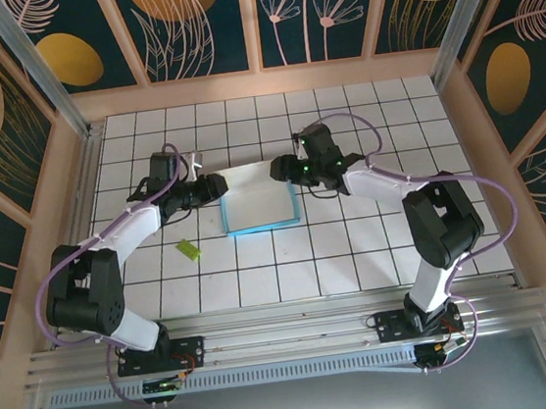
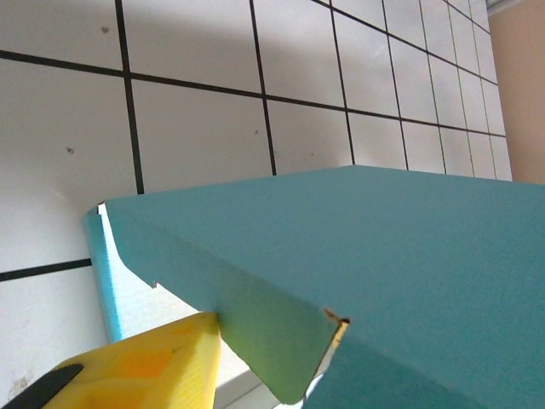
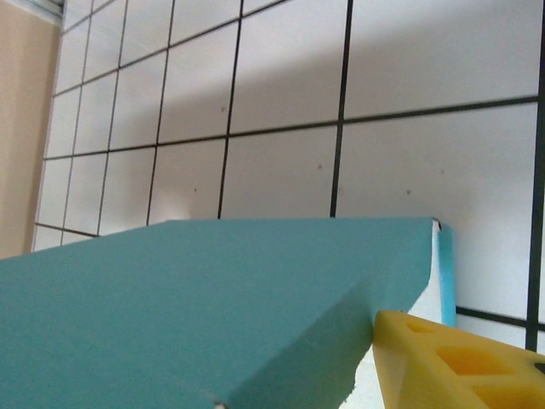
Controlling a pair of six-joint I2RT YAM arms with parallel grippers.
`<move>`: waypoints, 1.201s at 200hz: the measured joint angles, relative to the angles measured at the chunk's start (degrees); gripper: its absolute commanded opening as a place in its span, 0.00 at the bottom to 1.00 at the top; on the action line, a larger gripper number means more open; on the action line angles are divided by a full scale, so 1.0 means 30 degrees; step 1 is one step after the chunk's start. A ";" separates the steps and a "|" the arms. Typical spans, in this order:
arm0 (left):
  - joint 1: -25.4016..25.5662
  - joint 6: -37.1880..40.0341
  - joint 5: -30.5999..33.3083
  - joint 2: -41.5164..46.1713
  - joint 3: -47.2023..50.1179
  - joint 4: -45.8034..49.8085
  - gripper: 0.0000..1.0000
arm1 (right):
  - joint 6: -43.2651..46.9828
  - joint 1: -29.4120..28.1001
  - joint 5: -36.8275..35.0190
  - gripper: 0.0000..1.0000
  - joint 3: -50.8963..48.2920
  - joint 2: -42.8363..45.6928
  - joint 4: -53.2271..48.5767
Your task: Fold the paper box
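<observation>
Paper box (image 1: pixel 258 204) sits mid-desk (image 1: pixel 358 254), partly formed: white panel facing up, turquoise walls raised along its near and right edges.

Left gripper (image 1: pixel 219 185) is at the box's left edge, right gripper (image 1: pixel 277 170) at its far edge toward the right.

Left wrist view: turquoise panel of the box (image 2: pixel 409 256) overhangs one yellow finger (image 2: pixel 153 366), which touches the edge of a side flap. Right wrist view: same arrangement, box (image 3: pixel 213 298) above a yellow finger (image 3: pixel 451 366).

Jaw opening of either gripper: cannot tell (second finger of each hidden).

Small yellow-green piece (image 1: pixel 189 250) lies on the desk, near-left of the box, apart from it.
</observation>
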State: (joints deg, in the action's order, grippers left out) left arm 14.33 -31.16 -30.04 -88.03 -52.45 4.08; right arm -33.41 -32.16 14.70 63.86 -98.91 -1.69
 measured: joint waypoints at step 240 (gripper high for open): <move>0.0532 0.1472 0.3082 0.4641 0.0561 0.2572 0.67 | 0.4867 0.0554 -0.0787 0.87 -0.0313 0.4583 -0.1552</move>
State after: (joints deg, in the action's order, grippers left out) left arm 15.92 -26.74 -20.80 -74.11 -50.76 11.79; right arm -18.81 -30.50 12.34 62.92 -85.17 -6.35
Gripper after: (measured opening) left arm 0.661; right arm 0.922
